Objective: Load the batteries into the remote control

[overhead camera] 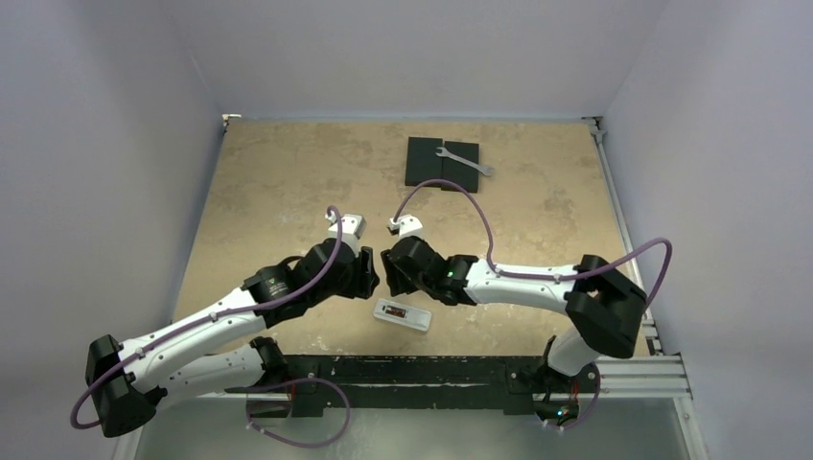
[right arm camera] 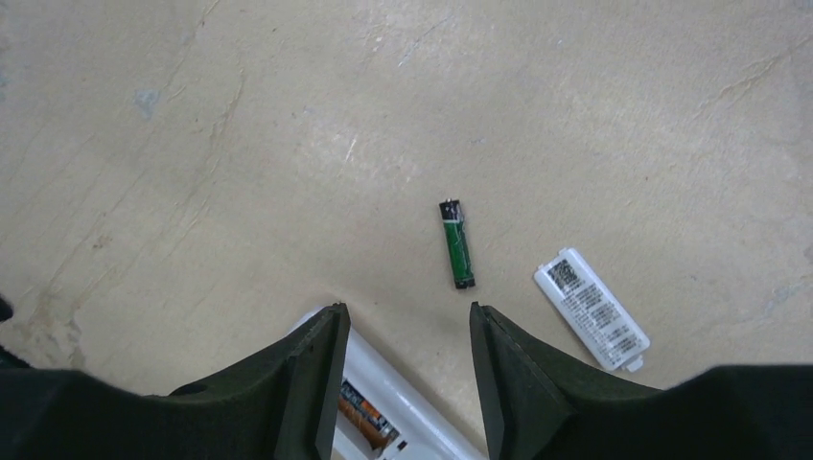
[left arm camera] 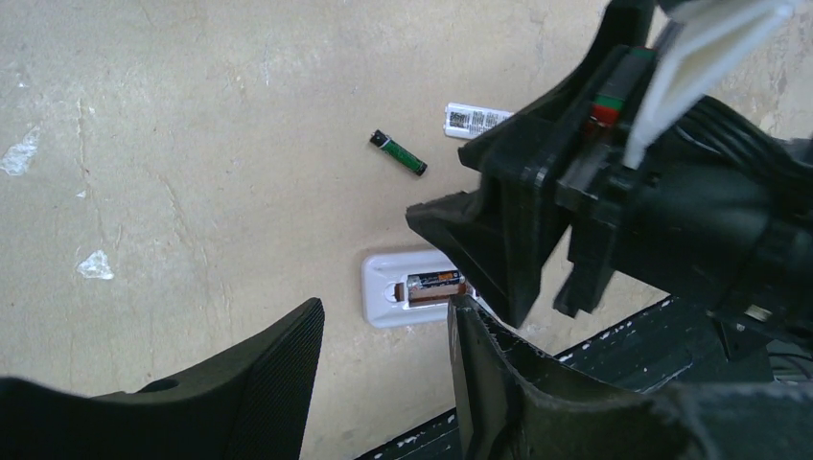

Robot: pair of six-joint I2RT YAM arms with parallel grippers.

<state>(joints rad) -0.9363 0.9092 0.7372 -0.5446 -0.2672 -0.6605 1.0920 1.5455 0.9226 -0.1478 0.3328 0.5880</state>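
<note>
The white remote control [overhead camera: 403,314] lies back-up on the table near the front edge, its battery recess open. One battery with an orange label [left arm camera: 433,281] sits in the recess; it also shows in the right wrist view [right arm camera: 369,417]. A second, green battery [right arm camera: 457,244] lies loose on the table beyond the remote [right arm camera: 412,393], and shows in the left wrist view [left arm camera: 398,153]. My left gripper [left arm camera: 383,305] is open and empty high above the table, beyond the remote [left arm camera: 383,287]. My right gripper [right arm camera: 406,309] is open and empty, just beyond the remote, facing the left one [overhead camera: 369,278].
The remote's white battery cover [right arm camera: 592,309] lies label-up right of the green battery. Two black flat blocks [overhead camera: 427,163] with a silver wrench [overhead camera: 467,160] on them sit at the back of the table. The black front rail [overhead camera: 403,369] runs close in front of the remote.
</note>
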